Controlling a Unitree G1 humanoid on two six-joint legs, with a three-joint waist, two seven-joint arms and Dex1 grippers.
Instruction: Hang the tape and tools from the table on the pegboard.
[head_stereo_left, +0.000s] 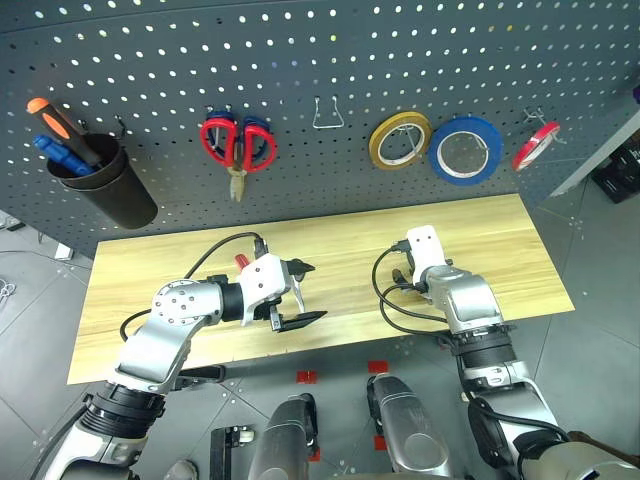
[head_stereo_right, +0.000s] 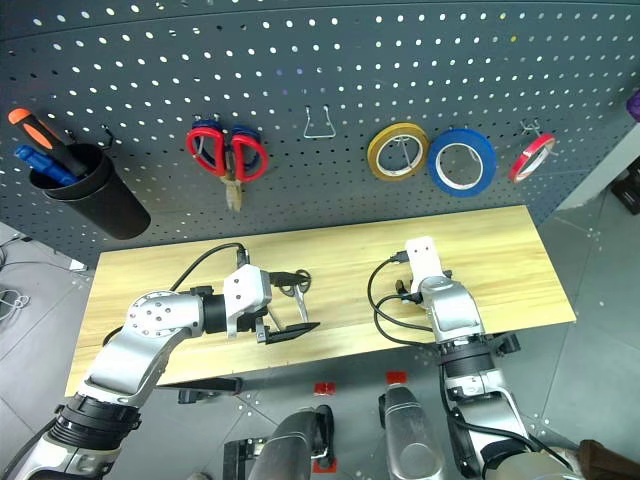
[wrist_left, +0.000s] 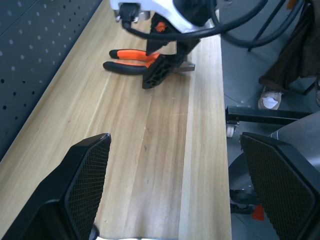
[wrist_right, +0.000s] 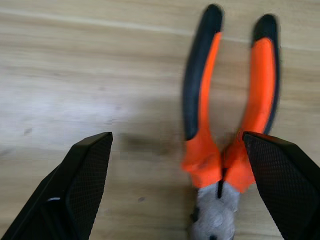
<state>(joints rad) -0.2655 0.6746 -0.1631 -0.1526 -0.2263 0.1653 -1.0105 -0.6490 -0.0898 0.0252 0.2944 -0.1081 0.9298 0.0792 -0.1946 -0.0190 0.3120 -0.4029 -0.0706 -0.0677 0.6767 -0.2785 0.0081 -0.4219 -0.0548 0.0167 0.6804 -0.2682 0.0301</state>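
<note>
The pliers (wrist_right: 227, 150), with orange-and-black handles, lie flat on the light wooden table (head_stereo_left: 510, 250). My right gripper (wrist_right: 176, 145) hangs just over them, open, one finger on each side; their metal nose points toward it. My left gripper (head_stereo_left: 315, 292) is open and empty, hovering over the table's middle left. Its wrist view looks along the tabletop at the pliers (wrist_left: 131, 60) under the right gripper's black finger (wrist_left: 159, 72). The blue tape (head_stereo_left: 465, 149) hangs on the dark grey pegboard (head_stereo_left: 300, 60) at the right.
Also on the pegboard are a black cup (head_stereo_left: 100, 185) with orange and blue screwdrivers, red-handled scissors (head_stereo_left: 237, 142), a bare wire hook (head_stereo_left: 328, 112), a yellow-brown roll (head_stereo_left: 400, 139) and a thin red roll (head_stereo_left: 536, 146). The table's front edge runs close beneath both grippers.
</note>
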